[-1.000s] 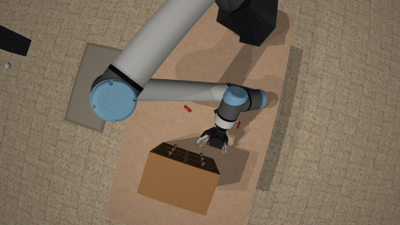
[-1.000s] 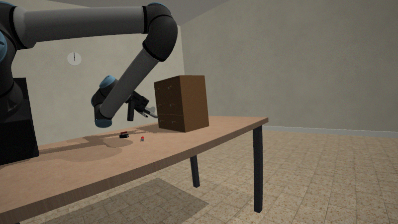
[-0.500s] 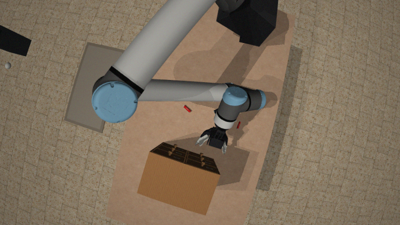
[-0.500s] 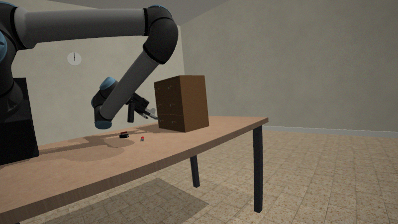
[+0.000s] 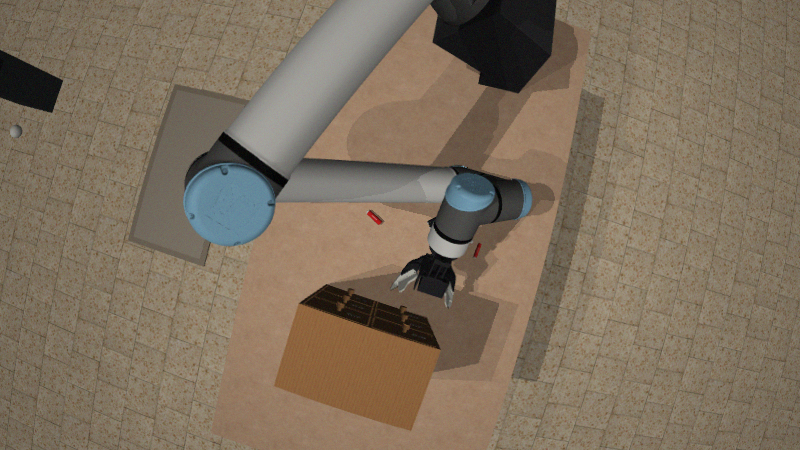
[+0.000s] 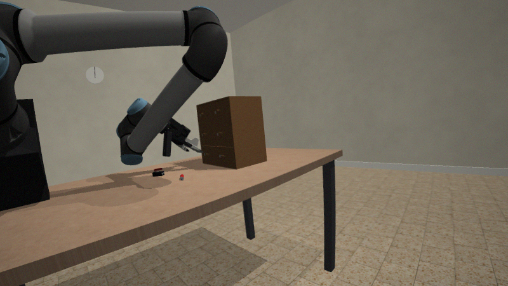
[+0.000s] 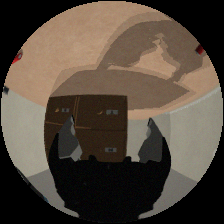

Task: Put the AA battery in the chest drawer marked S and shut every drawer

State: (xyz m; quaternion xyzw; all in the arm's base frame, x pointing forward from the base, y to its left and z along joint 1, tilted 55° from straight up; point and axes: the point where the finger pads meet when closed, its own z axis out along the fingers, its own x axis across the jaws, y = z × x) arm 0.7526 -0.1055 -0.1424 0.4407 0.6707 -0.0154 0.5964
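Nothing is delivered so far: the pincer [image 5: 422, 297] [image 6: 199, 146] [image 7: 111, 117] gapes fully, empty, near the shut chest [image 5: 358, 363] [image 6: 248, 131] [image 7: 102, 137]; the battery, probably the red stick [image 5: 374, 217] [image 6: 181, 177] [image 7: 17, 58] at top view's centre, awaits drawer opening, loading and closing

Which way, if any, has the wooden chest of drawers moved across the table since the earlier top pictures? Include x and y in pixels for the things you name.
No: the brown wooden chest of drawers [image 5: 358, 366] [image 6: 250, 131] [image 7: 102, 135] keeps its place against the table's edges.
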